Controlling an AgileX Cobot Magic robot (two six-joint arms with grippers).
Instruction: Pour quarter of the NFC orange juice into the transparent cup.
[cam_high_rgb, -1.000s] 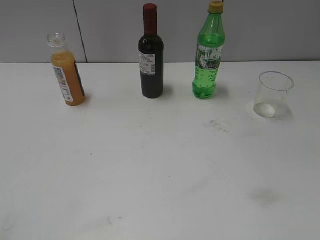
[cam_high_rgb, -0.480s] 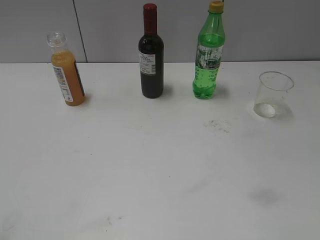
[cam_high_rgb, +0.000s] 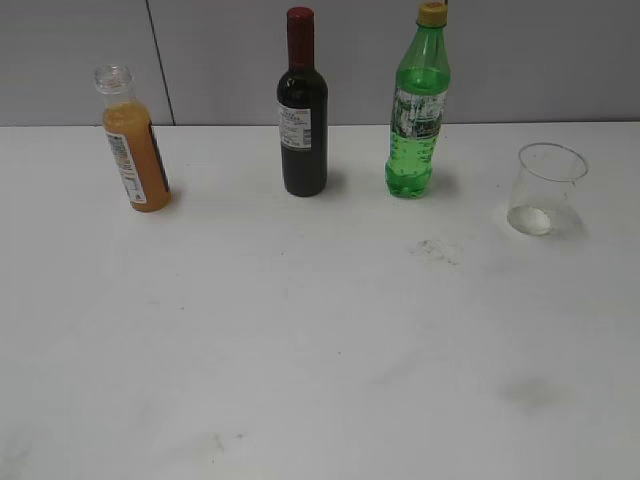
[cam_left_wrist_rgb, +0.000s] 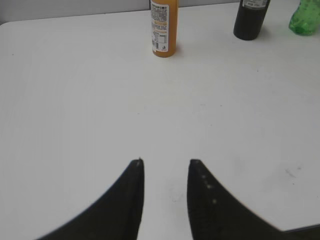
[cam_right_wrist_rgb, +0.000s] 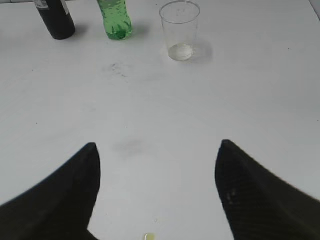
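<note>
The NFC orange juice bottle (cam_high_rgb: 135, 145) stands capless at the back left of the white table; it also shows at the top of the left wrist view (cam_left_wrist_rgb: 163, 27). The transparent cup (cam_high_rgb: 545, 189) stands upright at the back right, and in the right wrist view (cam_right_wrist_rgb: 180, 31). My left gripper (cam_left_wrist_rgb: 165, 164) is open and empty, well in front of the juice bottle. My right gripper (cam_right_wrist_rgb: 157, 147) is wide open and empty, well in front of the cup. Neither gripper shows in the exterior view.
A dark wine bottle (cam_high_rgb: 302, 110) and a green soda bottle (cam_high_rgb: 418, 105) stand between the juice and the cup along the back. The white table (cam_high_rgb: 320, 340) has faint smudges. A small yellow speck (cam_right_wrist_rgb: 147, 237) lies under the right gripper. A grey wall runs behind.
</note>
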